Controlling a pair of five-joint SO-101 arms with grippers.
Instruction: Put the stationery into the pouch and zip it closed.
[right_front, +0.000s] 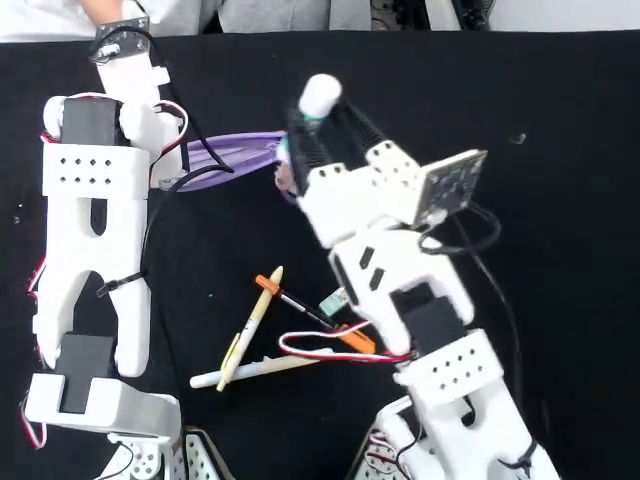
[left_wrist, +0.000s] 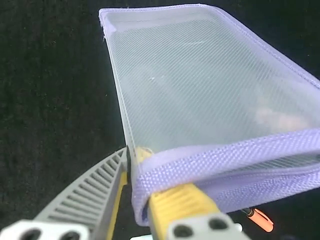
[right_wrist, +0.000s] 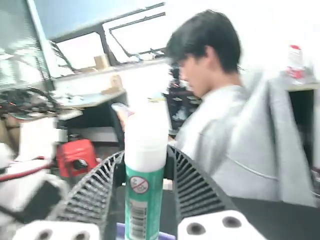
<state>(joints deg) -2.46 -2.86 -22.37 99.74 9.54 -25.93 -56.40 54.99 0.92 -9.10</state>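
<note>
**A:** While the left claw (left_wrist: 134, 155) pinched the pouch (left_wrist: 200, 90) by its zip edge, where was the glue stick (right_wrist: 144, 150)?

**B:** It stood upright in the right claw (right_wrist: 145, 157), clamped between both fingers. It was lifted near the pouch's other end and wasn't inside yet.

**A:** And the rest?

**B:** The pens (right_front: 250, 325) lay crossed on the tabletop (right_front: 560, 100) between the arms, apart from the pouch.

**A:** So how far along was it?

**B:** Early, I'd judge. The pouch looked unzipped. The glue stick wanted dropping in, then every pen, then the zipping. Whether anything already sat inside, I couldn't tell.
</note>
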